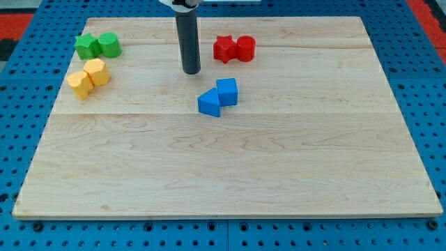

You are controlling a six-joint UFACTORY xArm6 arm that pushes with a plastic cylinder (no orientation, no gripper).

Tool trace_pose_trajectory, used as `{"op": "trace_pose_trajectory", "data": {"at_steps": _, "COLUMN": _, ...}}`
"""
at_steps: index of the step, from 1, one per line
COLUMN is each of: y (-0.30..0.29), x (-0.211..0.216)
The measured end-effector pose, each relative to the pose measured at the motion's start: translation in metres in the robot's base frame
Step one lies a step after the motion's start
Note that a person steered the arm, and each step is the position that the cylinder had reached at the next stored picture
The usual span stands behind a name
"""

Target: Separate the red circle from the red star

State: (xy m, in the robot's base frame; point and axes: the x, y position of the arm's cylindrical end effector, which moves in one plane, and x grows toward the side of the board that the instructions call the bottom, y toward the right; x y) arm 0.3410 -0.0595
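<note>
The red star [224, 48] and red circle [246, 48] sit touching near the desk's [230, 167] top. My tip [191, 72], a bare rod holding nothing, stands to their left. Risk: pushing the star drags both along together.

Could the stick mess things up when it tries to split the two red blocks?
Maybe. The red star and red circle touch, so a push from my tip, which sits to the view's left of them, might slide both together instead of parting them. The pair also lies near the wooden board's top edge, so a block could slip off. The blue blocks sit just below my tip and could get bumped.
</note>
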Motion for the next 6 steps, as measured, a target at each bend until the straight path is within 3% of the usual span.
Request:
{"op": "trace_pose_trajectory", "data": {"at_steps": 1, "y": 0.014, "x": 0.0}}
{"op": "trace_pose_trajectory", "data": {"at_steps": 3, "y": 0.096, "x": -0.011}}
{"op": "trace_pose_trajectory", "data": {"at_steps": 6, "y": 0.104, "x": -0.066}}
